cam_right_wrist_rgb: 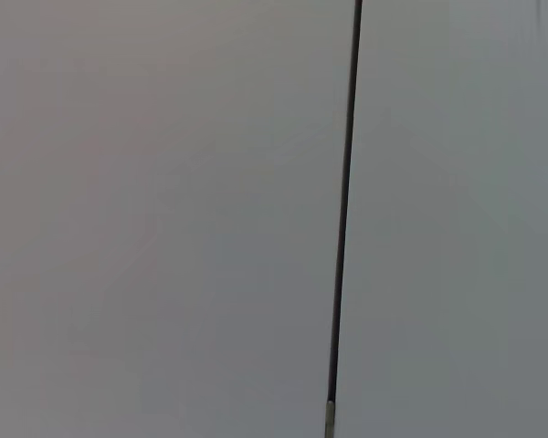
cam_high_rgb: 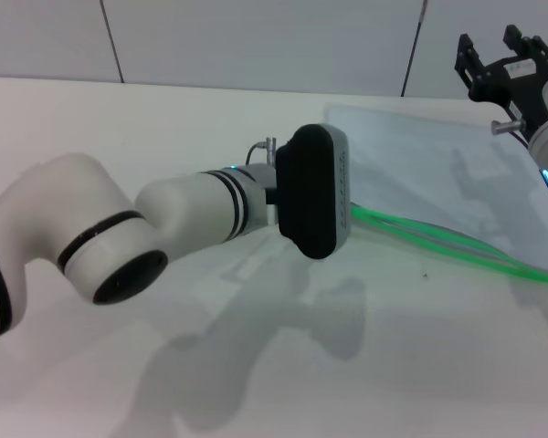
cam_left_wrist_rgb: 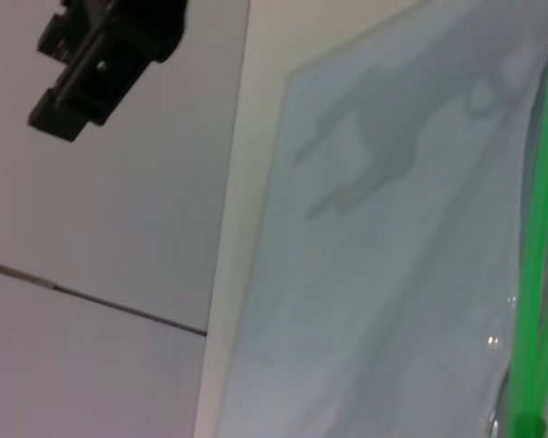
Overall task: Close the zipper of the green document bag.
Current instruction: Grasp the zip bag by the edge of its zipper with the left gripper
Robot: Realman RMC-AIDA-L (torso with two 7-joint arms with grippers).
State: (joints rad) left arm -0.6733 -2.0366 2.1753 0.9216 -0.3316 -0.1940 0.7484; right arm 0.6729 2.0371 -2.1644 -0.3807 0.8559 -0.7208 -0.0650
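I see the bag (cam_high_rgb: 420,173) lying flat on the surface (cam_high_rgb: 256,365), its zipper (cam_high_rgb: 457,245) along the near edge, where the two green strips gape apart, so it is not closed. My left hand (cam_high_rgb: 312,192) sits at the zipper's near-left end, but its body hides the fingers, which are apart, and I cannot tell whether they have the slider. My right hand (cam_high_rgb: 507,57) hangs above the bag's far right corner, fingers apart and holding nothing. I judge the main risk is that nothing pins the bag: a pull along the zipper could drag the whole bag instead of closing it. With the slider hidden, I might also pinch only a strip and buckle it.
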